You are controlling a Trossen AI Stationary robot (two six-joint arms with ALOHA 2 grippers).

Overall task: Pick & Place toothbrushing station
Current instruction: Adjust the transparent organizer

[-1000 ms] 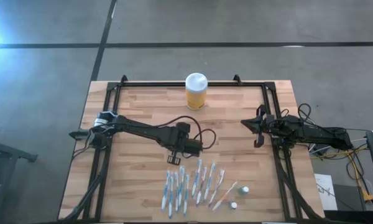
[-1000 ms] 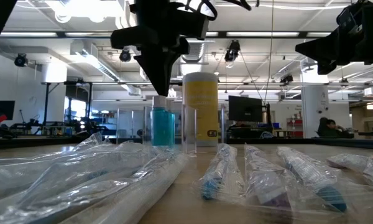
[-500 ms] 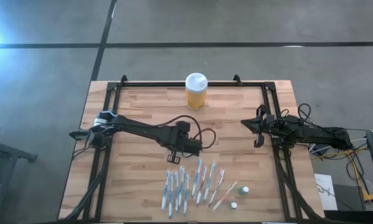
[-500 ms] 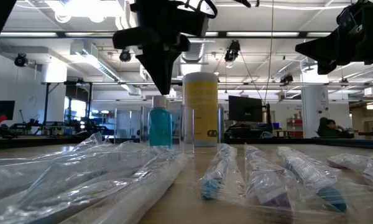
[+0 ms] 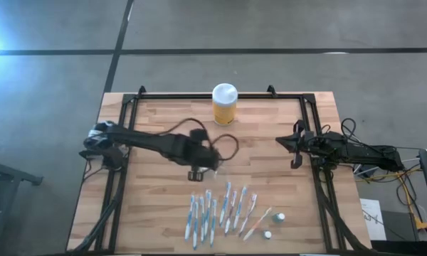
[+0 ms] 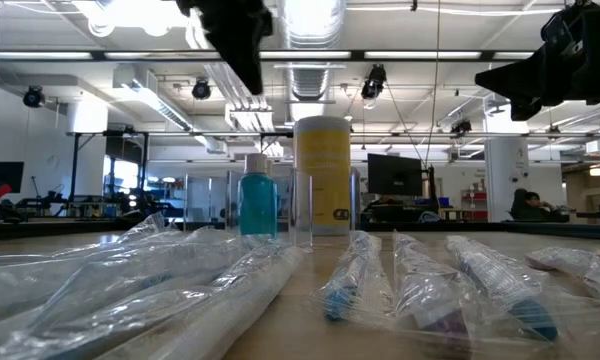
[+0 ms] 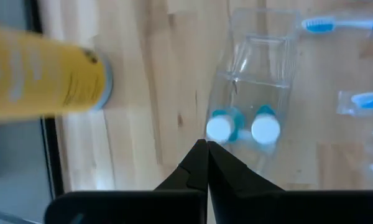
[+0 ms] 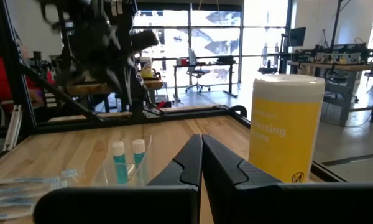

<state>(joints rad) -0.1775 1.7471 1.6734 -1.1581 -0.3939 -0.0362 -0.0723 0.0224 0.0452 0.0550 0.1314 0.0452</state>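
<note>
Two bottles: small teal tubes with white caps (image 7: 242, 127) stand side by side in the clear plastic toothbrushing station (image 7: 255, 93) (only the wrist views show both)
High view: station hardly visible beside the left gripper (image 5: 196, 173), on the near side of the yellow jar with a white lid (image 5: 224, 104)
Left gripper: raised above the station, fingers pressed together, holding nothing
Right gripper (image 5: 293, 144): off to the jar's right, closed, empty
Wrapped toothbrushes (image 5: 220, 210): lie nearer the front edge than the station
</note>
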